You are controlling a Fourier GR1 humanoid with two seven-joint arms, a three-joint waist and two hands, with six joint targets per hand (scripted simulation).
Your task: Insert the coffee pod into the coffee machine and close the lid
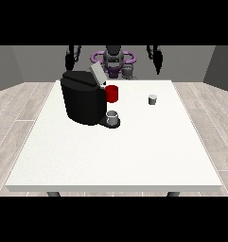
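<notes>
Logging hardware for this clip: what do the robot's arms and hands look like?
Both arms are dark, slim and black, ending in black hands: one at the view's left, one at the view's right. No cables, markings or sleeves can be made out. Purple rings sit around the dark torso.

Coffee machine (82, 97): black, matt plastic look. Lid (97, 74): grey, metallic look. Table (115, 156): white, smooth, matt. Floor (11, 118): pale wood-look planks.

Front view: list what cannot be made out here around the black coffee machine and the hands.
- Black coffee machine: its pod slot, hidden behind the raised grey lid.
- Small grey coffee pod: too small to show which end is up.
- Hand at the view's left and hand at the view's right: finger pose too small to read.
</notes>
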